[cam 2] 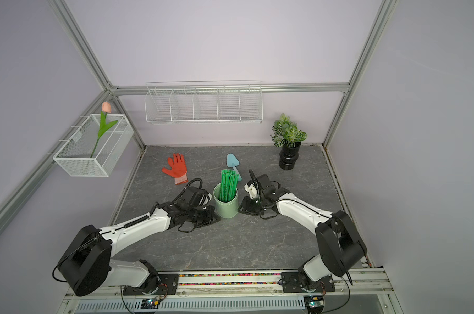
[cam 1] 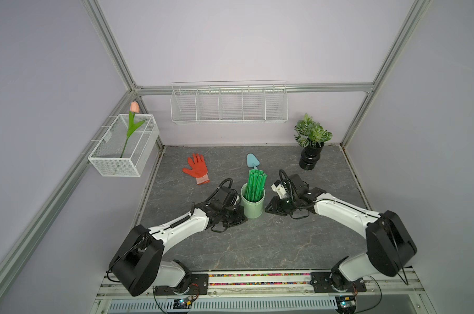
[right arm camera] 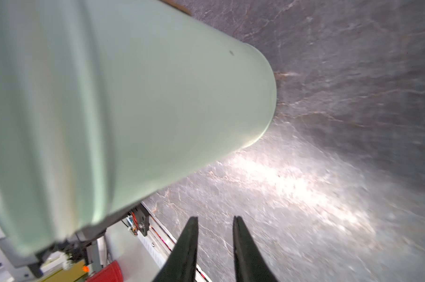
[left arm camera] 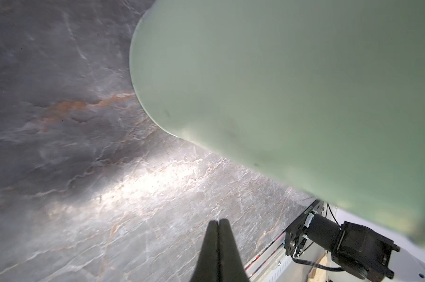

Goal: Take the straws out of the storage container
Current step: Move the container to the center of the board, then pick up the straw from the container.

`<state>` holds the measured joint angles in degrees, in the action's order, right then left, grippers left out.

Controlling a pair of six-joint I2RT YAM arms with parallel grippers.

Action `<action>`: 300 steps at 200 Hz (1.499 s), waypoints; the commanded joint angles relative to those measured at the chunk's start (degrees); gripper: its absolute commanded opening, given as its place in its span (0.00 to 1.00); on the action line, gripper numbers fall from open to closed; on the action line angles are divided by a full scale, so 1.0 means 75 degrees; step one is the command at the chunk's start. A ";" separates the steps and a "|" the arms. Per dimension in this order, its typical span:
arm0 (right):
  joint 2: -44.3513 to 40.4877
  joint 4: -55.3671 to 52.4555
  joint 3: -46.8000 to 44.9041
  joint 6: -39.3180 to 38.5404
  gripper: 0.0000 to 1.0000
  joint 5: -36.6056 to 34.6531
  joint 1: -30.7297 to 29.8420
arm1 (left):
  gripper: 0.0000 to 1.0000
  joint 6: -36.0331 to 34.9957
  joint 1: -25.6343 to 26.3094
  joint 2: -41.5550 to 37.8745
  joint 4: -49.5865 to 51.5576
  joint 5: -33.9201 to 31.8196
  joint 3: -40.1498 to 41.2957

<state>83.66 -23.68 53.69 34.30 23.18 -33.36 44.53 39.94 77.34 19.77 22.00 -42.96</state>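
The storage container [cam 1: 253, 207] [cam 2: 226, 208], a pale mint-green cup, stands upright mid-table. A bundle of green straws [cam 1: 255, 185] [cam 2: 227, 185] leans inside it and rises well above the rim. My left gripper [left arm camera: 218, 221] [cam 1: 240, 217] is raised above the table against the cup's left side; its jaws are shut with nothing between them. At the cup's right side, my right gripper [right arm camera: 215, 217] [cam 1: 269, 208] has its jaws apart and empty. The cup's wall [left arm camera: 292, 97] [right arm camera: 133, 109] fills about half of each wrist view. The straws are hidden there.
A red glove [cam 1: 196, 168] and a blue trowel [cam 1: 252, 161] lie behind the cup. A potted plant [cam 1: 311, 155] stands at the back right. A white wire rack [cam 1: 229, 107] hangs on the back wall. A mesh basket [cam 1: 124, 146] holding a tulip hangs on the left.
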 commanded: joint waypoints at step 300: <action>0.0816 -0.0483 0.2883 -0.2286 0.40 -0.1603 -0.0147 | 0.64 -0.1672 0.0006 -0.2761 0.0622 -0.3556 -0.0084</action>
<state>88.27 -28.21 73.87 18.15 9.93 -33.87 31.11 39.92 56.16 25.50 -4.99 -44.34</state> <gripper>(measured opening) 0.406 0.643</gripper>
